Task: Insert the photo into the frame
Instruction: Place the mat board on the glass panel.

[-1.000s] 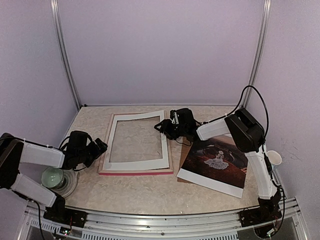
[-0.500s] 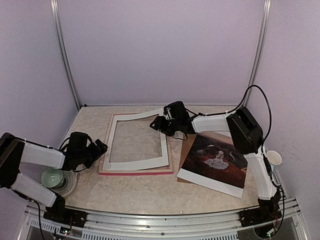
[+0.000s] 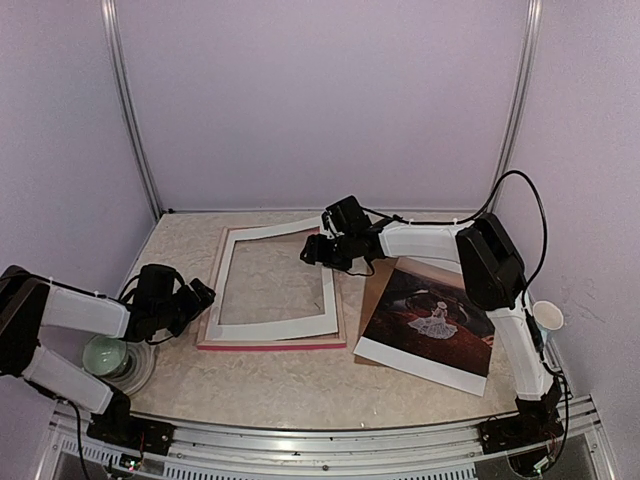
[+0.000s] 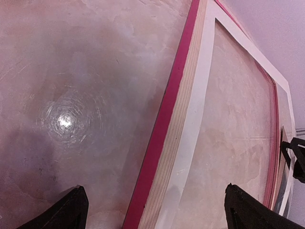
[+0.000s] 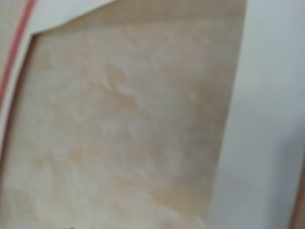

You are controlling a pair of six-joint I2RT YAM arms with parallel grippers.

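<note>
My left gripper (image 3: 204, 294) wide, right gripper (image 3: 318, 250) (jaws I can't read) at the far right corner of the thin pink-red frame (image 3: 270, 343) — I could knock its white card mat (image 3: 275, 326) askew, the dark rectangular photo (image 3: 430, 325) lying just right of it.

No legible text, label, brand, number or sign in any view; nothing readable on frame (image 3: 270, 343) or photo (image 3: 430, 315).

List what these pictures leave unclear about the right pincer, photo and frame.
- Right pincer: overhead view, too small and dark to tell whether open or touching the white mat; right wrist view is blurred, fingers outside it.
- Photo: its far edge lies partly under the right arm, overhead.
- Frame: left wrist view cuts off its ends.
</note>
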